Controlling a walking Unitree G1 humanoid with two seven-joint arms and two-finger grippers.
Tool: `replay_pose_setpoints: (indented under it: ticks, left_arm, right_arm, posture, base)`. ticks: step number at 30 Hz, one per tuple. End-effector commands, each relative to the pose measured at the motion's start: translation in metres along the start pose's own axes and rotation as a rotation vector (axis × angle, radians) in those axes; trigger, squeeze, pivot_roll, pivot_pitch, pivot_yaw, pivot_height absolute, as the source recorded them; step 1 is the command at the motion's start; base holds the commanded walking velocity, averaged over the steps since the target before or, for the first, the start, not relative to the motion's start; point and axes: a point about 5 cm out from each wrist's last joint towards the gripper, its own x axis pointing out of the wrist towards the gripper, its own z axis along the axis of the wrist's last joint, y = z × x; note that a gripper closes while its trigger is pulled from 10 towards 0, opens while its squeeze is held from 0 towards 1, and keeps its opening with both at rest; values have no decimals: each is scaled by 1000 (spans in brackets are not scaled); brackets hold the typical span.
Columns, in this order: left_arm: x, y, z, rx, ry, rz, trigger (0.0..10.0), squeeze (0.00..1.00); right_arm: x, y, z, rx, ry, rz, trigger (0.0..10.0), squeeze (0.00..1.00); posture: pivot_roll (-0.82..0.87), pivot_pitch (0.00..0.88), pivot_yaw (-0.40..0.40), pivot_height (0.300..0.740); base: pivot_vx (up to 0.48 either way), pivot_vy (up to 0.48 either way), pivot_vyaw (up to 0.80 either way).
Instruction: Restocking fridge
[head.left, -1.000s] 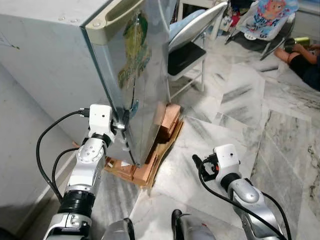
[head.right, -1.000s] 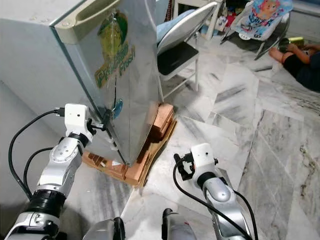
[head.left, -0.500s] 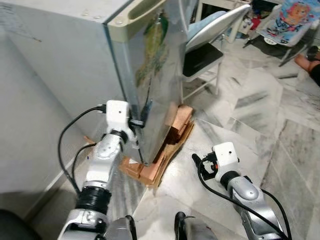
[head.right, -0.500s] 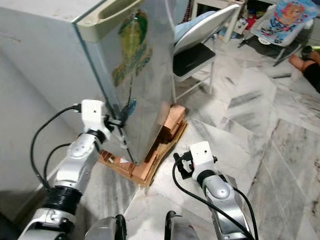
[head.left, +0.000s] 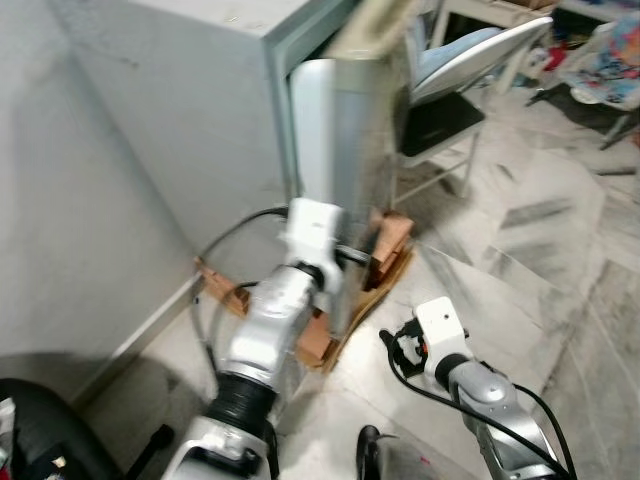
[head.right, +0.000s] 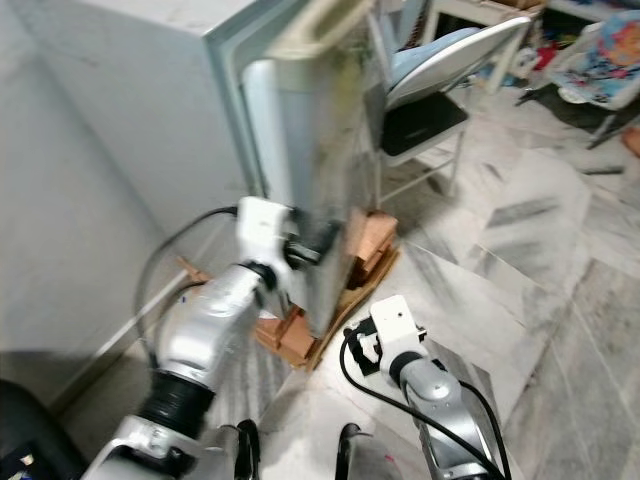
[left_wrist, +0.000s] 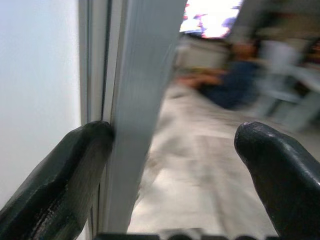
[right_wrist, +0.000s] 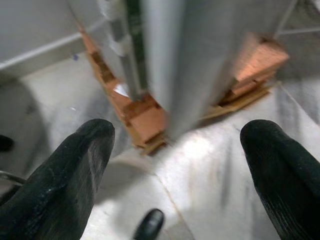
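- Standing on a stack of bricks and cardboard, the grey fridge has its silver door swung partly away from the cabinet, showing a narrow gap along the edge.
- The left gripper is at the lower edge of that fridge door, its fingers spread wide; one black finger is tucked into the gap between door and cabinet and touches the door edge, the other stands well clear on the outer side of the door.
- In the head views the left arm reaches up to the door just above the bricks.
- The right gripper hangs low above the marble floor, in front of the fridge's base, its two fingers parted and holding nothing.
- The right arm's white wrist housing sits near the cardboard edge under the fridge, apart from it.
- A folding chair with a dark seat stands just behind the fridge door.
- In the left wrist view, beyond the door, a seated person shows as a blurred dark shape on the floor.
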Motion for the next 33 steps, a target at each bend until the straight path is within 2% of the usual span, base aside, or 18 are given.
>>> replay_pose_setpoints:
  ticks: [1,3,5,7,12,13,17,21,25,30,31,33]
  left_arm:
    - [15,-32,25,7,-114,-116,10000,0]
    - [15,-29,24,8,-111,-107,10000,0]
    - [10,-16,23,17,-107,-55,10000,0]
    - [-1,7,21,32,-103,47,10000,0]
    - [-13,30,22,52,-108,173,10000,0]
    - [-22,43,23,64,-114,238,10000,0]
    - [-44,61,22,64,-124,334,10000,0]
    - [-63,71,19,81,-112,395,10000,0]
    - [-92,82,14,111,-86,489,10000,0]
    - [-123,84,2,127,-37,567,10000,0]
    - [-123,84,2,127,-37,567,10000,0]
    - [-133,84,-1,133,-27,594,10000,0]
  right_arm:
    - [-1,0,-5,1,27,6,10000,0]
    - [0,0,-5,2,27,6,10000,0]
    - [-1,-1,-6,3,29,7,10000,0]
    - [0,-1,-7,4,33,8,10000,0]
    - [2,1,-5,1,22,16,10000,0]
    - [3,2,-3,9,9,9,10000,0]
    - [5,3,5,31,-39,0,10000,0]
    - [7,2,10,47,-58,-8,10000,0]
    - [10,0,13,51,-61,-18,10000,0]
    - [11,0,15,43,-75,-21,10000,0]
    - [11,0,15,43,-75,-21,10000,0]
    - [12,0,17,39,-85,-22,10000,0]
  posture:
    - [-97,132,36,740]
    - [-98,132,36,740]
    - [-93,130,38,740]
    - [-84,129,37,740]
    - [-77,127,36,740]
    - [-74,126,36,740]
    - [-71,125,36,740]
    - [-57,125,37,740]
    - [-46,128,37,740]
    - [-26,131,34,740]
    - [-26,131,34,740]
    - [-26,131,34,740]
  base:
    - [0,0,0]
    - [0,0,0]
    - [0,0,0]
    - [0,0,0]
    - [0,0,0]
    - [0,0,0]
    - [0,0,0]
    - [0,-148,0]
    - [0,-441,-269]
    - [0,-470,-425]
    - [0,-472,0]
    - [0,-471,0]
